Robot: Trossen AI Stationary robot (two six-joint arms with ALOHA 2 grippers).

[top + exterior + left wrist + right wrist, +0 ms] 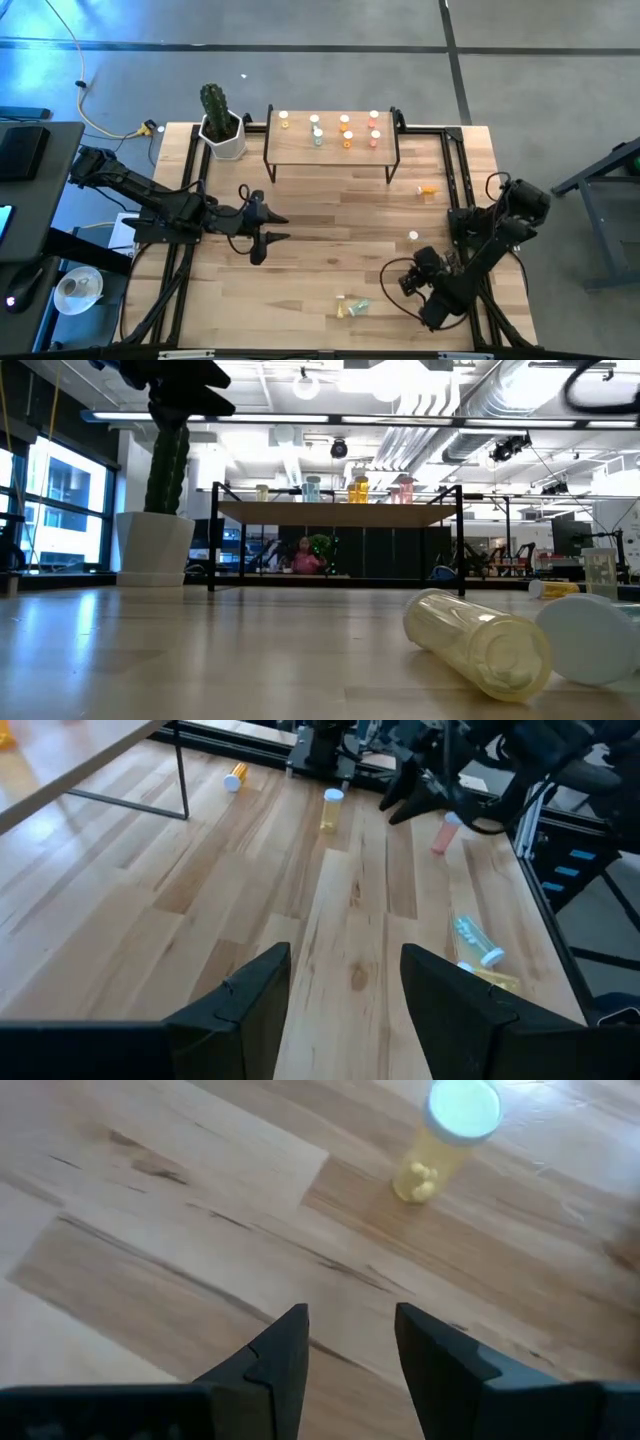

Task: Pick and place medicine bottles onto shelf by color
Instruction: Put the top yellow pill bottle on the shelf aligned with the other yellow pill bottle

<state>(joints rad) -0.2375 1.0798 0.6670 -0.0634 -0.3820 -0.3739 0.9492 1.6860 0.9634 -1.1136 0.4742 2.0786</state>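
Observation:
The shelf [330, 140] stands at the table's far side on black legs, with several bottles [345, 130] upright on its board. On the tabletop an orange bottle [428, 190] lies near the shelf's right leg. A yellow bottle [413, 236] stands upright, and it also shows in the right wrist view [450, 1135]. A green bottle [475, 940] and a yellow bottle [490, 978] lie together near the front edge. A pink bottle [445, 832] stands by my right arm. My left gripper [283, 228] is open and empty at mid-table left. My right gripper [400, 272] is open and empty, just short of the upright yellow bottle.
A white pot with a cactus [222, 125] stands left of the shelf. Black frame rails [462, 180] run along the table's left and right edges. In the low view a lying yellow bottle [480, 640] and a white cap [595, 640] are close to the camera.

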